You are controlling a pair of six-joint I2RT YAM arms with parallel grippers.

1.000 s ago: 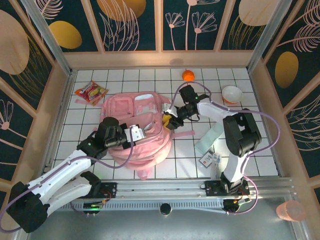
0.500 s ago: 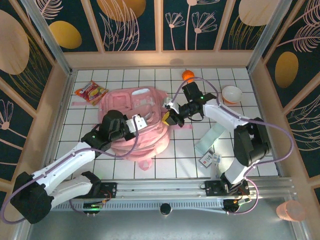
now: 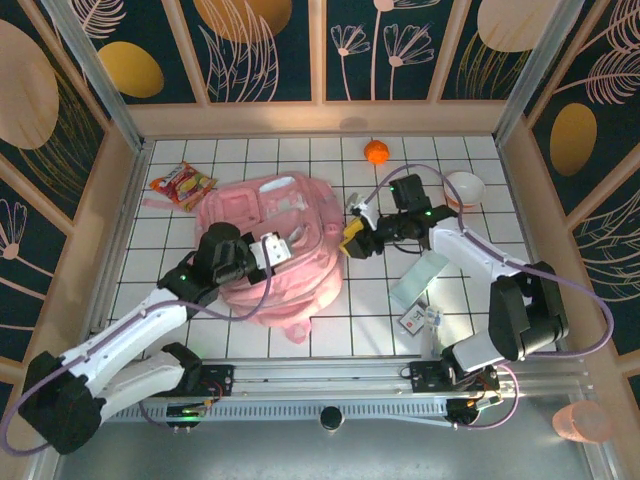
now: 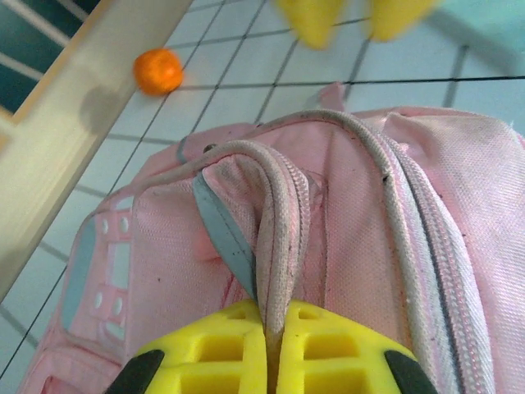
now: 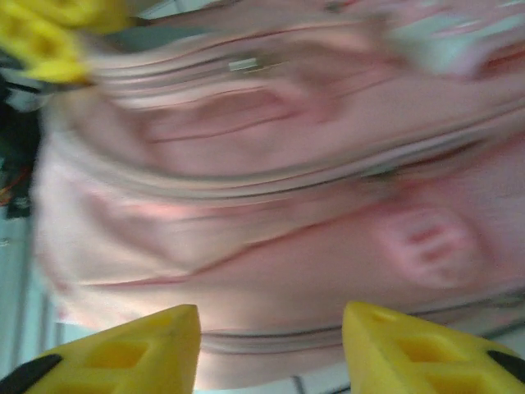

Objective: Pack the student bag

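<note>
The student bag (image 3: 262, 232), a big soft pink backpack, lies left of the table's middle. My left gripper (image 3: 282, 246) rests on top of it. In the left wrist view the left gripper (image 4: 276, 332) is shut on a raised fold of the bag's (image 4: 353, 205) pale zipper trim. My right gripper (image 3: 353, 238) hovers just off the bag's right edge. The right wrist view is blurred, with the right gripper (image 5: 271, 345) open, nothing between its yellow fingers (image 5: 394, 345), and the bag's (image 5: 271, 205) side right in front.
An orange ball (image 3: 376, 151) sits at the back, also seen as the ball (image 4: 157, 70) by the wall. A snack packet (image 3: 182, 184) lies back left, a white bowl (image 3: 464, 187) back right. A pale green flat piece (image 3: 420, 278) and a small card (image 3: 412, 318) lie right of the bag.
The right gripper has let go, opened and drawn back to the right of the bag. The left gripper kept its hold and lifted the bag's edge up and back, bunching the bag.
</note>
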